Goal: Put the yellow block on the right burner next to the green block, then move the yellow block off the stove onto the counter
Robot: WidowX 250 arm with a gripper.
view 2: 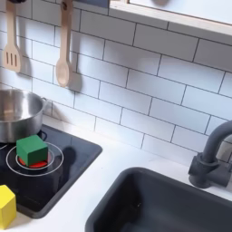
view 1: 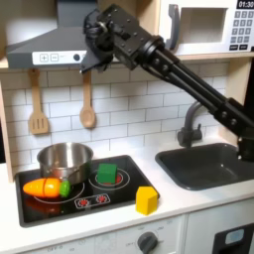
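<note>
One yellow block (view 1: 147, 200) sits at the stove's (view 1: 119, 198) front right corner, partly over the white table (view 1: 189, 203), turned slightly askew. One green block (view 1: 106, 174) rests on the right burner. The gripper (view 1: 92, 30) hangs high near the hood; I cannot tell its state.

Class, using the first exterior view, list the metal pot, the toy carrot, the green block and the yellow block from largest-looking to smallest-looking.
1. Metal pot, clearly largest.
2. Toy carrot.
3. Yellow block, which sits nearer the camera.
4. Green block.
</note>
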